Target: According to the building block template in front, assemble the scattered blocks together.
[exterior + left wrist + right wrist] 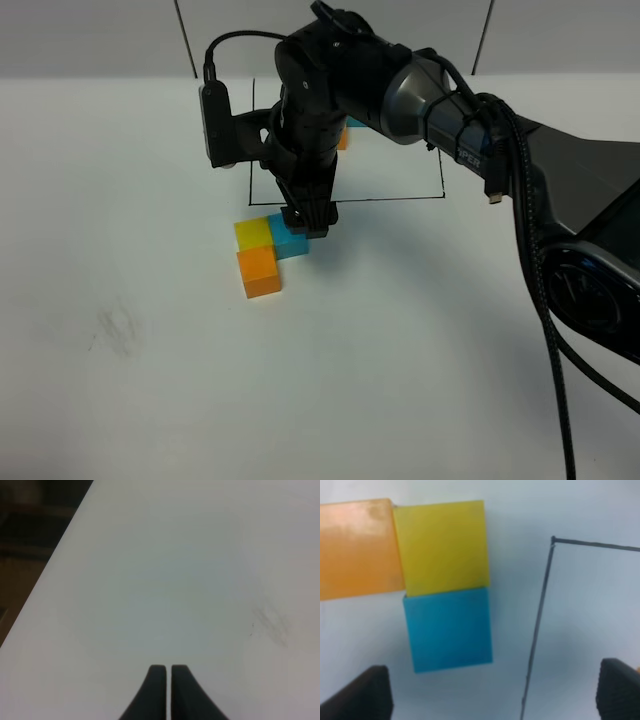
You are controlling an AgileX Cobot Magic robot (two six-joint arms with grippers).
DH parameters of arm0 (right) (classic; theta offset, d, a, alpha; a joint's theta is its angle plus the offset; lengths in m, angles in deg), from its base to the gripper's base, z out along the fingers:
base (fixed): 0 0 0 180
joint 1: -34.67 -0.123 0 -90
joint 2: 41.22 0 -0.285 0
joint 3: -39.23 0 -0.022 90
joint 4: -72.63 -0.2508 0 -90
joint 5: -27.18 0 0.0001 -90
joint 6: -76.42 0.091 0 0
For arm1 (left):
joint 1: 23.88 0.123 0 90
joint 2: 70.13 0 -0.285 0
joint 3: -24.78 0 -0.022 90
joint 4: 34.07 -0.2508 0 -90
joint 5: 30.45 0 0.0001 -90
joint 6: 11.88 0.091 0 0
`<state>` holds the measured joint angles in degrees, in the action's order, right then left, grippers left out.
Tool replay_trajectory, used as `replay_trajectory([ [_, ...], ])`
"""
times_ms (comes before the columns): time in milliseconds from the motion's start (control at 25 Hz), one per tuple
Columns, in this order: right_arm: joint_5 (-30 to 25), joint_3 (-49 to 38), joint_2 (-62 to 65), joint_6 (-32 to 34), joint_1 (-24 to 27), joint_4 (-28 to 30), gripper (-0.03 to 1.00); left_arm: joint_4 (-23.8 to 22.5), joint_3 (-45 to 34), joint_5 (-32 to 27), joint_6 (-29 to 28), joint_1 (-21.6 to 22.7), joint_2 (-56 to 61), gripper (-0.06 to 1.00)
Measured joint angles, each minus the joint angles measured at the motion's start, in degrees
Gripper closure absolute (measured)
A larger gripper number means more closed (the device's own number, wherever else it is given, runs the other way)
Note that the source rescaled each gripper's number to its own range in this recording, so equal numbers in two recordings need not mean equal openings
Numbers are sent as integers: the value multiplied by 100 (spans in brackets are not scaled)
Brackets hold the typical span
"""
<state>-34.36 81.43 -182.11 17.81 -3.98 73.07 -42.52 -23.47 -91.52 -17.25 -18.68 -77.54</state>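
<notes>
Scattered blocks: orange [262,271], yellow [252,233], blue [290,241] cubes touching in an L on the white table [400,380], just outside the drawn black rectangle's [400,198] near-left corner. Template [347,132] inside the rectangle, mostly hidden by the arm. Right gripper [308,222] released, jaws wide, over the blue cube. Left gripper [166,690] clenched, empty, above bare table near its left edge.

Bench [420,380]: white, matte; faint grey smudge [118,332] at 8 o'clock. Drawn black rectangle [400,197] at 12 o'clock, largely hidden; an orange and blue edge of the template cubes [347,132] shows inside it. Just outside its 7 o'clock corner, three touching cubes in an L: yellow cube [252,232], blue cube [290,243] beside it, orange cube [260,270] against the yellow.
</notes>
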Motion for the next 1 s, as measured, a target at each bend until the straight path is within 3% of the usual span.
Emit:
replay_trajectory([
  [120, -172, 0, 177, 82, -36, 63, 30, 0, 0, 0, 0, 0, 0, 94],
  [280, -516, 0, 205, 171, -40, 78, 77, 0, 0, 0, 0, 0, 0, 94],
  [360, -603, 0, 205, 270, -40, 91, 90, 0, 0, 0, 0, 0, 0, 94],
  [640, -773, 0, 212, 696, 122, 18, 96, 0, 0, 0, 0, 0, 0, 94],
  [1000, -809, -616, 787, 1240, 860, 16, 96, 0, 0, 0, 0, 0, 0, 94],
])
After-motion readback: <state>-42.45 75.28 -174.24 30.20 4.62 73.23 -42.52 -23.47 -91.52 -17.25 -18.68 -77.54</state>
